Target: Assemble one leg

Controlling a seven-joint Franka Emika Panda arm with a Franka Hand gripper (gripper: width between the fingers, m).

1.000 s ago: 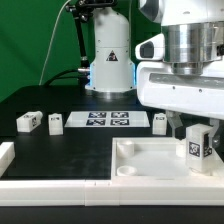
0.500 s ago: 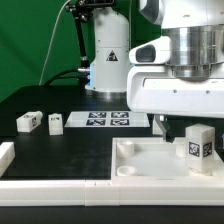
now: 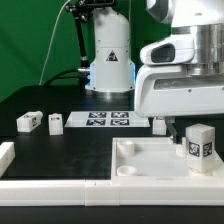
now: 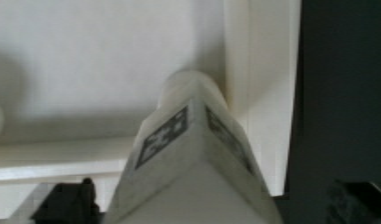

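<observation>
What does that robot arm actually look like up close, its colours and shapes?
The arm is mostly glossy white, with smooth rounded shells and a shiny grey cylindrical section between them. Its tool has a wide, boxy white body, and two dark, almost black fingers stick out of it. I see no stickers or lettering on this part.

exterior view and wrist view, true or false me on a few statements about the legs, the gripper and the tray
1. A leg stands upright in the tray-like part. True.
2. The gripper is shut on that leg. False: it is open, with its fingers clear of the leg on both sides.
3. Two loose legs sit on the table, on the exterior view's left. True.
4. The marker board lies inside the tray-like part. False: it lies on the table beyond it.
</observation>
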